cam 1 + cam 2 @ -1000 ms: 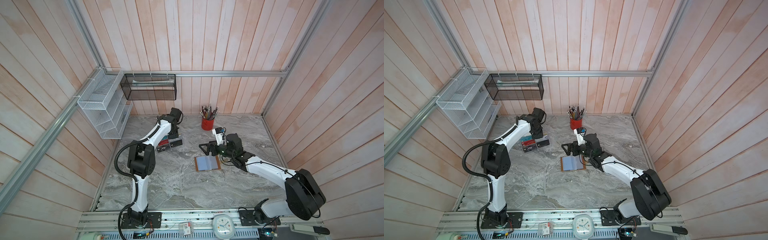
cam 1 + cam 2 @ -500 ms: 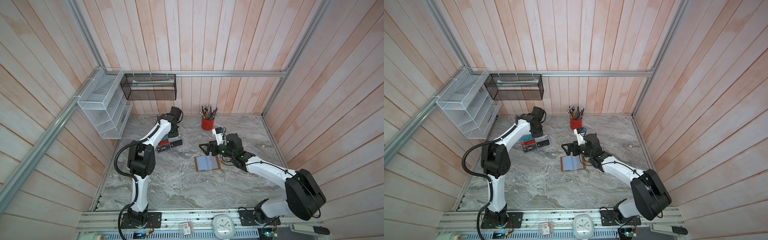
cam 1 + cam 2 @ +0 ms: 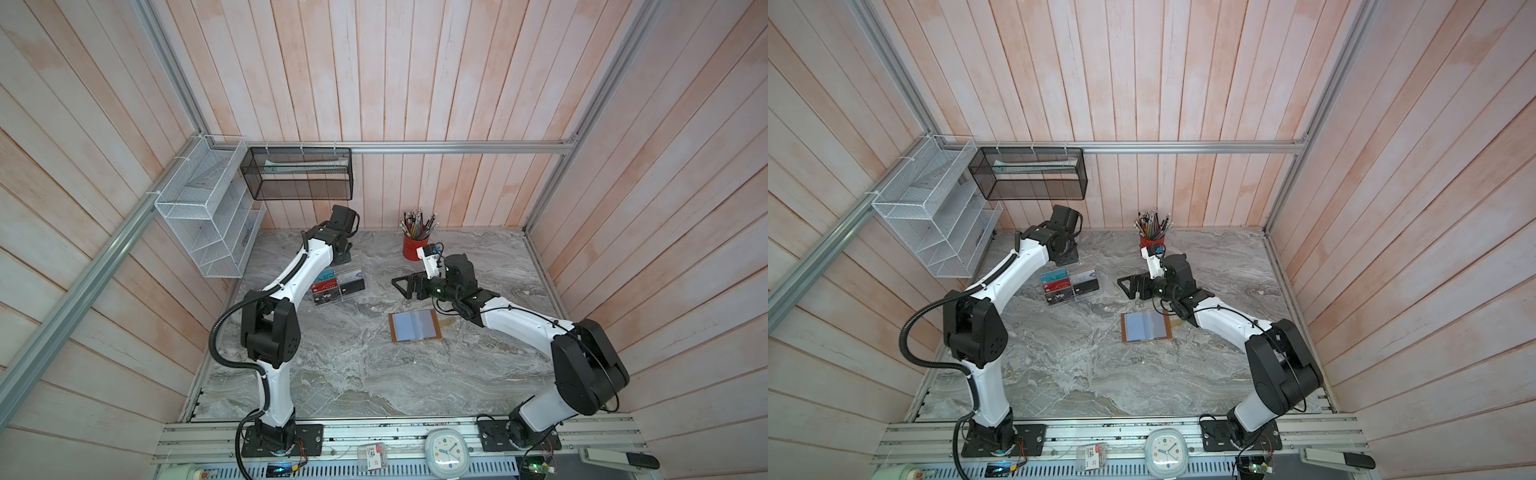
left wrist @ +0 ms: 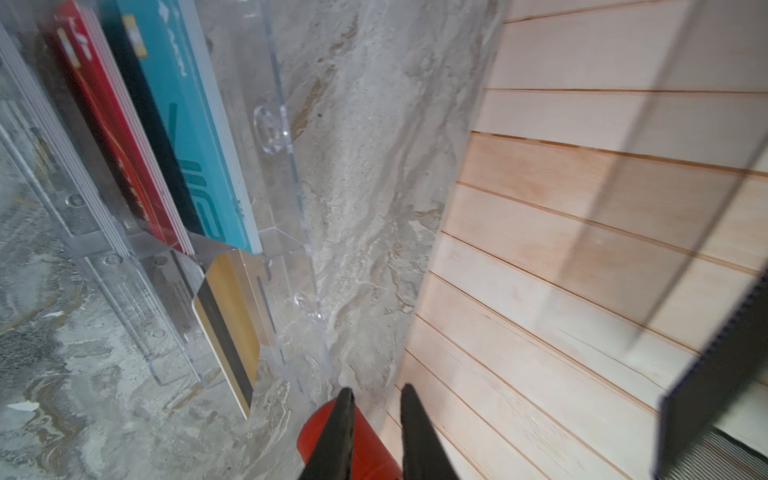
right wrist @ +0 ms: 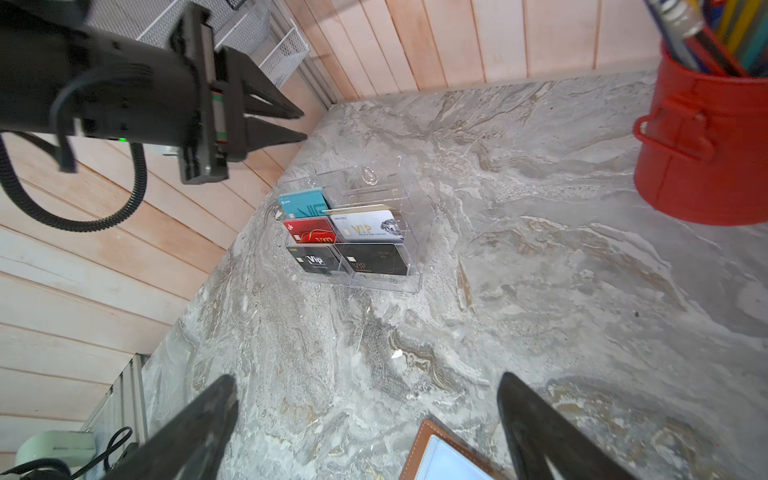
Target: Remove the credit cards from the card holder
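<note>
Leather card holder (image 3: 414,326) lies open, flat, on veined marble tabletop (image 3: 353,365).

The tan leather card holder (image 3: 414,326) is pictured laid open and flat on the marble tabletop (image 3: 353,374), pale sleeves upward. The gold card (image 4: 226,328), silver card (image 5: 368,226) and black card (image 5: 374,258) are stood tiered in a clear acrylic rack (image 5: 374,284), well apart from it.
</note>
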You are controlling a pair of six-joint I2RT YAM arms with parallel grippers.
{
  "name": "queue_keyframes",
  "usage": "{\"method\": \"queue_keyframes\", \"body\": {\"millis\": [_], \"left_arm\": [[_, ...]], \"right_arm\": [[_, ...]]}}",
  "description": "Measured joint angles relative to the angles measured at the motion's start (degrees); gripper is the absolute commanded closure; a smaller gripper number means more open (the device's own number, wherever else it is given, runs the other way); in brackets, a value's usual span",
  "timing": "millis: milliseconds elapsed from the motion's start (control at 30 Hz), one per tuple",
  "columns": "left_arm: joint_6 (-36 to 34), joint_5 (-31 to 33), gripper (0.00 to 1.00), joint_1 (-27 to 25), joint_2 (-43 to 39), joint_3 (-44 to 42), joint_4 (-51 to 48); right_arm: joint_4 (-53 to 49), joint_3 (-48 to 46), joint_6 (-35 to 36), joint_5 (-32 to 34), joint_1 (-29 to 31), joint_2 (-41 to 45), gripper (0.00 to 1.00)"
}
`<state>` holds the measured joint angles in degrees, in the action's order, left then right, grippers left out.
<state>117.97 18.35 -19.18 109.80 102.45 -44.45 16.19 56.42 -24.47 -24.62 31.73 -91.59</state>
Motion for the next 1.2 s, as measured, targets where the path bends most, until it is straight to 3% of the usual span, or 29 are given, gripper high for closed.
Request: {"method": "queue_keyframes", "body": {"millis": [67, 200, 267, 333, 600, 767, 967, 1200], "left_arm": [[-1.6, 0.3, 0.62, 0.2, -4.9, -4.7, 3.1], [-7.5, 0.5, 0.32, 0.9, -14.1, -13.4, 8.6], [-11.2, 0.4, 0.24, 1.4, -18.1, -17.2, 11.0], [-15.2, 0.2, 0.0, 2.0, -22.6, -21.9, 13.6], [-32.1, -1.1, 0.0, 4.6, -43.9, -44.3, 21.9], [-44.5, -6.8, 0.0, 5.0, -52.7, -54.1, 31.4], [-52.6, -16.4, 0.0, 6.5, -54.3, -60.5, 38.1], [-54.0, -21.7, 0.0, 8.2, -55.2, -67.2, 41.4]], "right_arm": [[-0.1, 2.5, 0.0, -1.6, 0.0, -2.3, 0.02], [-0.2, 8.6, -0.5, -6.5, 0.0, -8.5, 0.02], [0.0, 11.4, -1.3, -9.3, 0.0, -11.8, 0.02], [0.1, 13.7, -2.2, -11.6, 0.1, -14.9, 0.02], [-0.2, 22.8, -4.1, -17.3, 3.0, -25.4, 0.02], [-0.2, 30.0, -5.6, -19.2, 5.3, -31.4, 0.02], [-1.6, 38.0, -6.3, -19.6, 5.7, -37.4, 0.02], [-3.9, 45.7, -7.0, -19.6, 5.7, -42.4, 0.02]]}}
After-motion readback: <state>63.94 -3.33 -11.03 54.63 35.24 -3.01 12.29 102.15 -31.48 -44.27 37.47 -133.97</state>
